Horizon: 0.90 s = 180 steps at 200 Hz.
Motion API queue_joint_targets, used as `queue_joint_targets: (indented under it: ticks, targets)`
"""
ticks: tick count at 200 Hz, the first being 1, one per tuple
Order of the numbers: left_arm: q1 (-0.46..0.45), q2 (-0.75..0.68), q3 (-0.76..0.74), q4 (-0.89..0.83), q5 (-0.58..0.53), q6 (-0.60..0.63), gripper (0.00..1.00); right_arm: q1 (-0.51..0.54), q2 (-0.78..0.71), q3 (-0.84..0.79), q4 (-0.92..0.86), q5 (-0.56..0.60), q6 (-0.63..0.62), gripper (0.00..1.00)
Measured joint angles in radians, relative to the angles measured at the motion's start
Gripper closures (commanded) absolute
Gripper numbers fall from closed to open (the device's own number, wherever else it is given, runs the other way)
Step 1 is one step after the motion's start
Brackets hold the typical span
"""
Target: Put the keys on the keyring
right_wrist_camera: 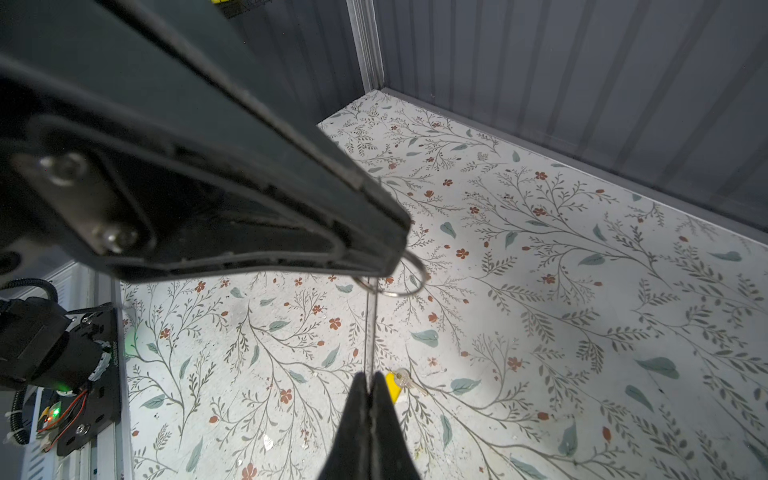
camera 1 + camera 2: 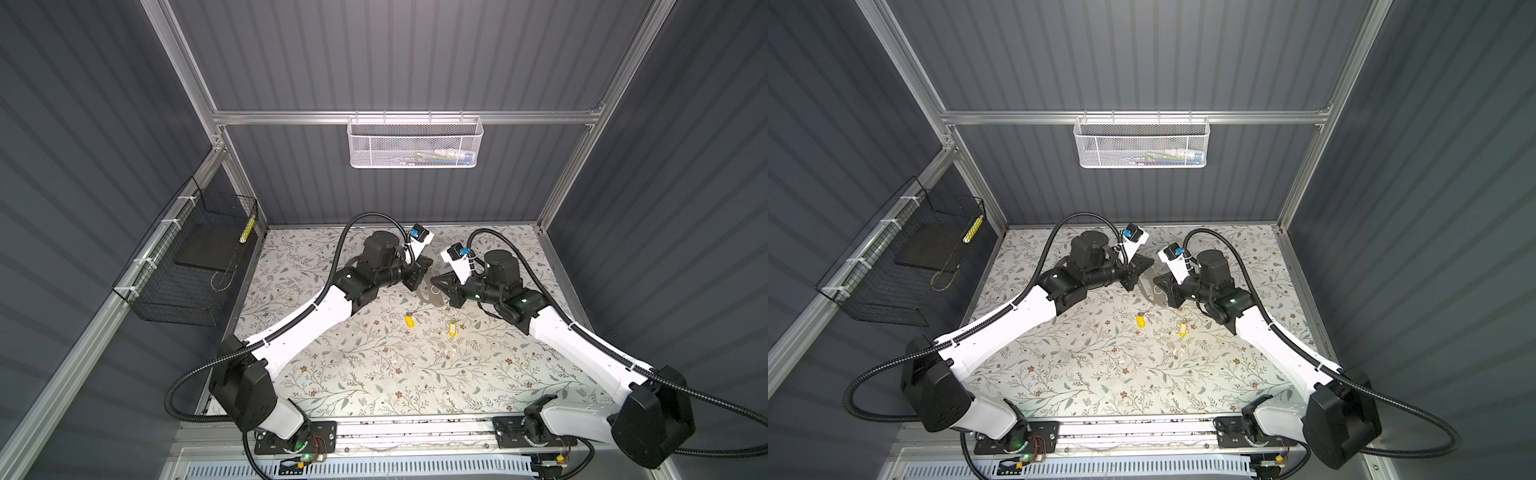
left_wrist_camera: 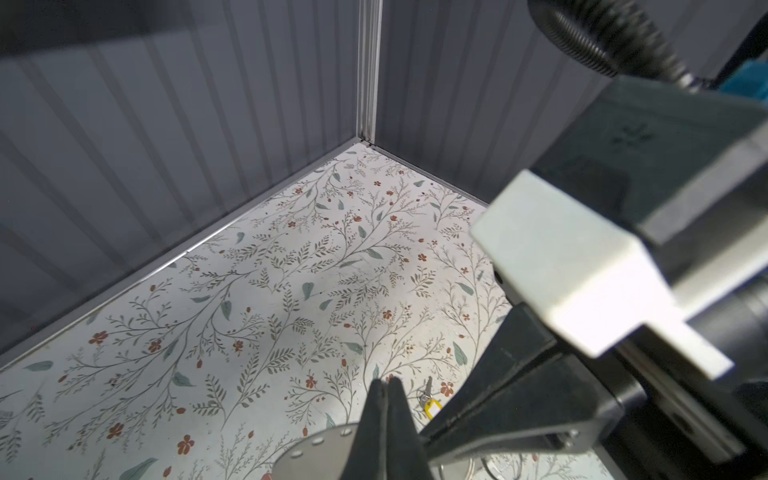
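- Both top views: keyring (image 2: 424, 294) held off the tabletop (image 2: 374, 374) between left pincer (image 2: 417, 283) and right pincer (image 2: 440, 291); keys (image 2: 410, 321), two yellow tags, lie apart on the tabletop, nearer the arm bases.
- Left wrist: left pincer pressed together on the keyring.
- Right wrist: right pincer pinching the keyring's thin edge.

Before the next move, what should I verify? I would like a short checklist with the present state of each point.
1. Left pincer shut on the keyring: ok.
2. Right pincer shut on its thin edge: ok.
3. First key and second key lie free on the table: ok.
4. A key threaded on the keyring: not ok.
5. Keyring opened for threading: cannot tell.
6. A pincer free to fetch a key: not ok.
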Motion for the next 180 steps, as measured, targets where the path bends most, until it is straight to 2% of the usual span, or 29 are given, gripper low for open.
queue_joint_targets:
  ticks: [43,72,77,101,130,180]
  targets:
    - [-0.047,-0.066,-0.162,0.195,-0.162,0.040,1.00,0.022,0.000,0.000,0.004,-0.008,0.060,1.00]
    - [-0.055,-0.113,-0.299,0.373,-0.216,0.064,1.00,0.037,0.004,0.006,0.011,-0.021,0.114,1.00]
    - [-0.055,-0.115,-0.318,0.406,-0.222,0.068,1.00,0.038,0.004,0.008,0.014,-0.023,0.122,0.95]
    - [-0.055,-0.116,-0.403,0.557,-0.221,0.090,1.00,0.039,0.004,0.010,0.042,-0.035,0.150,0.74]
    - [-0.055,-0.116,-0.512,0.728,-0.193,0.109,1.00,0.043,-0.009,0.011,0.065,-0.037,0.133,0.68]
    - [-0.055,-0.112,-0.585,0.986,-0.121,0.155,1.00,0.032,-0.106,0.046,0.047,0.012,0.050,0.68]
